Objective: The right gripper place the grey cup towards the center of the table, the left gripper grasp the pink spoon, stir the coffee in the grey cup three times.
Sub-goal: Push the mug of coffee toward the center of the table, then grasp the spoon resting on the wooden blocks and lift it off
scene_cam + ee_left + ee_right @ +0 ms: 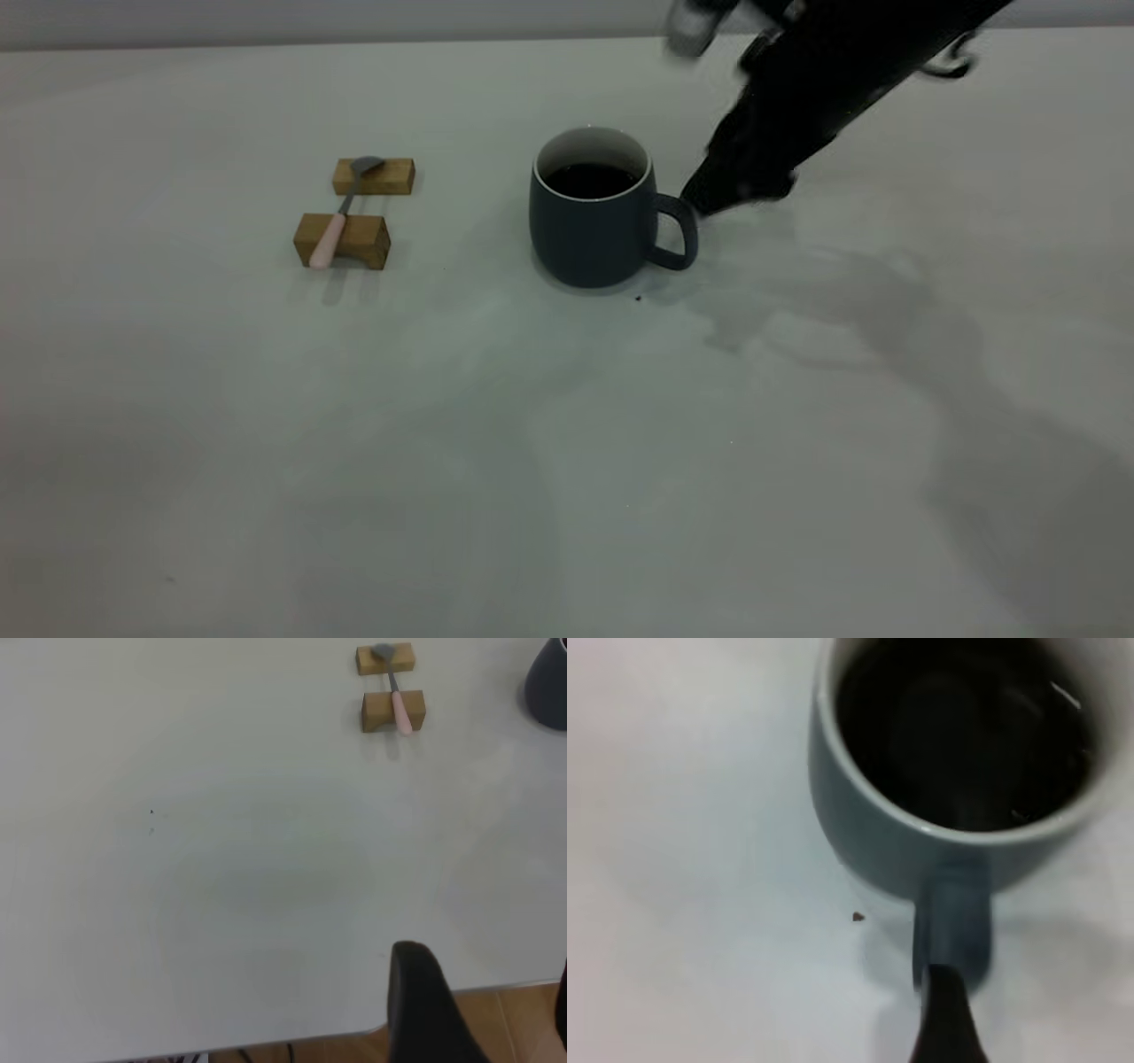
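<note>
The grey cup (592, 226) stands near the middle of the table (567, 461), with dark coffee (589, 180) inside and its handle (678, 232) pointing right. My right gripper (700, 199) hovers low just behind the handle. In the right wrist view only one finger (943, 1019) shows, right at the handle's (952, 921) outer end, with nothing held. The pink spoon (337, 221) lies across two wooden blocks at the left. My left gripper (492, 1010) hangs open over the table's edge, far from the spoon (399, 700).
Two wooden blocks (374, 176) (354, 239) carry the spoon left of the cup. A tiny dark speck (638, 299) lies in front of the cup. Wooden floor (514, 1019) shows beyond the table's edge in the left wrist view.
</note>
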